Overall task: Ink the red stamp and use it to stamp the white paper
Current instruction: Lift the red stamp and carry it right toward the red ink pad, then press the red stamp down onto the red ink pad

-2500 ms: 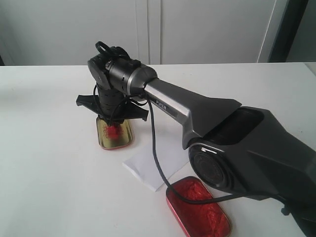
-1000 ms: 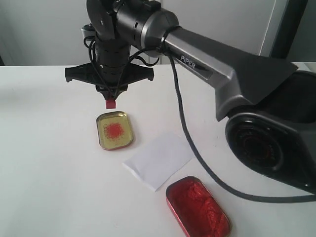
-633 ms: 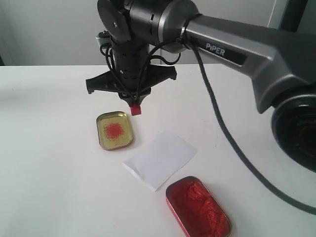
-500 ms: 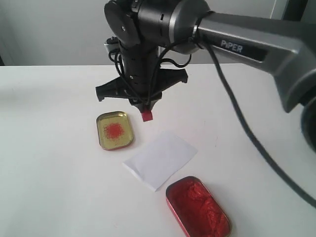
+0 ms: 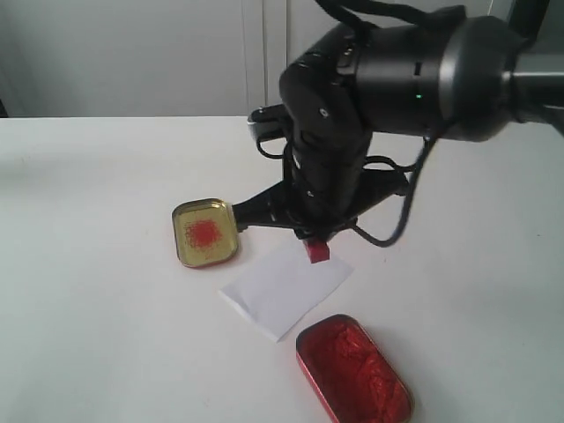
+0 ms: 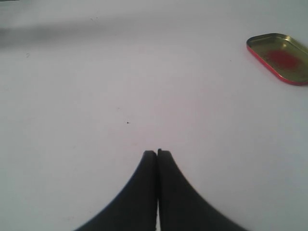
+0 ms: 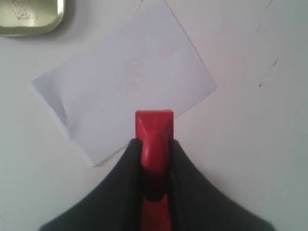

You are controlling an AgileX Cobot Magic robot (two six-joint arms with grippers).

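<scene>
My right gripper [image 5: 315, 240] [image 7: 154, 144] is shut on the red stamp [image 5: 317, 251] [image 7: 154, 126], holding it by the knob with the square base pointing down. The stamp hangs well up in the air near the white paper [image 5: 284, 287] [image 7: 126, 82], which lies flat on the table. No seal print shows clearly on the sheet. My left gripper [image 6: 157, 153] is shut with nothing in it, low over bare white table; the exterior view does not show it.
A gold tin with a red smudge [image 5: 205, 233] [image 6: 279, 57] [image 7: 30, 17] lies left of the paper. The oblong tin of red ink paste [image 5: 353, 369] sits near the front edge. The right arm's dark bulk [image 5: 388, 79] hangs over the table's middle.
The right arm has carried the stamp from above the gold tin rightward and up, to near the paper. The paper and both tins have stayed put.
</scene>
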